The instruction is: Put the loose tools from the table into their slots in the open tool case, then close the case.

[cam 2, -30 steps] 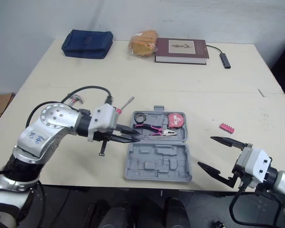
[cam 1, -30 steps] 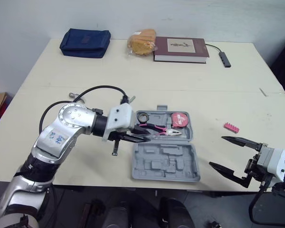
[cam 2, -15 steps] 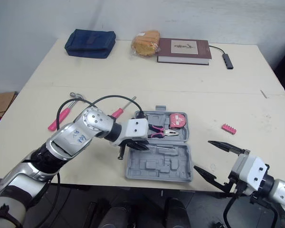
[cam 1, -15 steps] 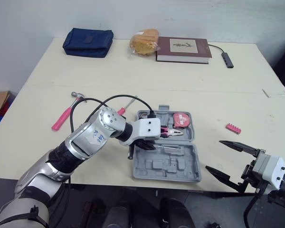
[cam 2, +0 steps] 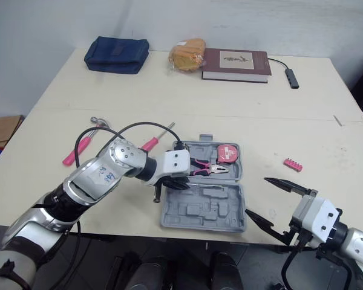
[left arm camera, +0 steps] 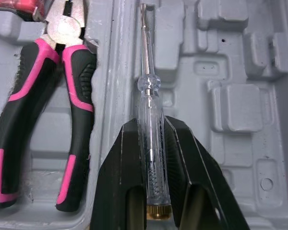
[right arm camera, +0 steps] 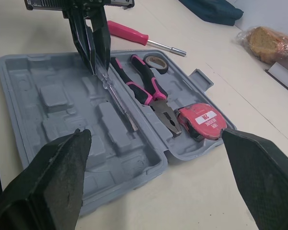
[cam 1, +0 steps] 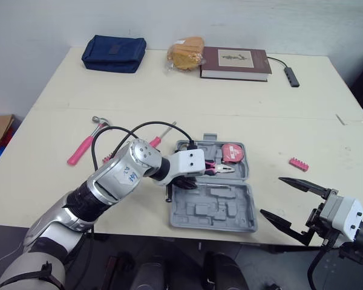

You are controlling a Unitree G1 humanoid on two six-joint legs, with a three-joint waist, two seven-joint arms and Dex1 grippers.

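The grey tool case (cam 1: 245, 208) lies open near the table's front edge. Pink-handled pliers (cam 1: 216, 168), a red tape measure (cam 1: 233, 152) and a black tape roll (right arm camera: 153, 61) sit in its far half. My left gripper (left arm camera: 151, 124) is shut on a clear-handled tester screwdriver (left arm camera: 148, 143), whose shaft lies in a groove next to the pliers. A pink hammer (cam 1: 81, 148) and a pink screwdriver (cam 1: 158, 138) lie on the table left of the case. A pink bit holder (cam 1: 298, 164) lies to its right. My right gripper (cam 1: 271, 196) hangs open off the case's right front corner.
Along the table's far edge are a blue pouch (cam 1: 114, 54), a bagged bun (cam 1: 186, 52), a dark red book (cam 1: 235, 62) and a cabled adapter (cam 1: 291, 77). A black cable loops over my left forearm.
My left gripper has lowered the tester screwdriver into the groove. The right gripper has hardly moved.
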